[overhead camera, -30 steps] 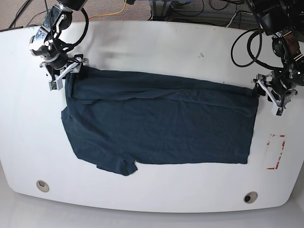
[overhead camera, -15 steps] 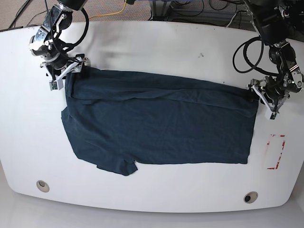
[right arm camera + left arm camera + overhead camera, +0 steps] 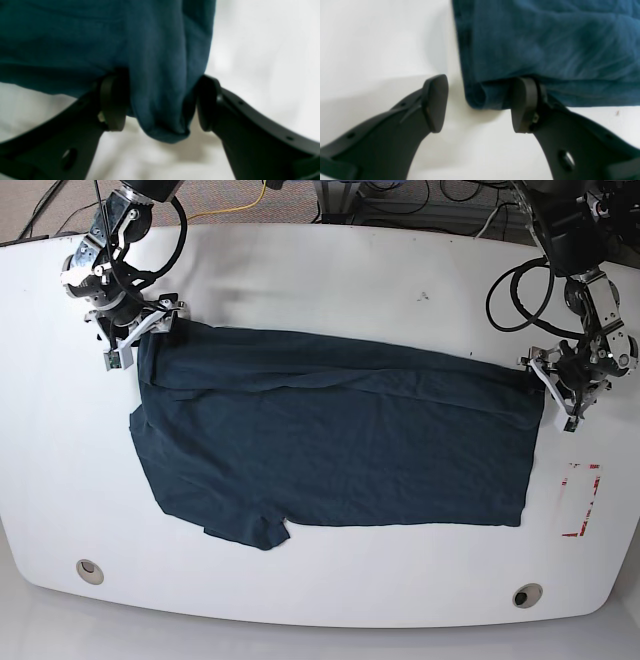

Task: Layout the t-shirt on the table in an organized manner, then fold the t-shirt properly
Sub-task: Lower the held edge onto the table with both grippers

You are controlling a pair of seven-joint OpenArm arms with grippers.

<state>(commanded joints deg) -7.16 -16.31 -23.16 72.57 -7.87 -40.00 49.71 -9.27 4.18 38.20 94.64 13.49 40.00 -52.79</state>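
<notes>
The dark navy t-shirt [image 3: 340,440] lies spread flat across the white table [image 3: 330,280], a sleeve at its near left. At its far right corner is my left gripper [image 3: 548,383]. In the left wrist view that gripper [image 3: 480,103] is open, and the folded t-shirt [image 3: 545,45] corner lies between the fingers, against the right finger [image 3: 523,105]. My right gripper [image 3: 140,340] is at the far left corner. In the right wrist view it [image 3: 160,105] stands open, with a hanging bunch of the t-shirt [image 3: 100,37] filling the gap.
A red tape rectangle [image 3: 581,500] marks the table right of the shirt. Two grey grommet holes [image 3: 90,570] [image 3: 527,595] sit near the front edge. Cables [image 3: 420,200] run behind the far edge.
My left gripper has moved a little up and in toward the shirt's far right corner. The right gripper and the shirt have hardly moved.
</notes>
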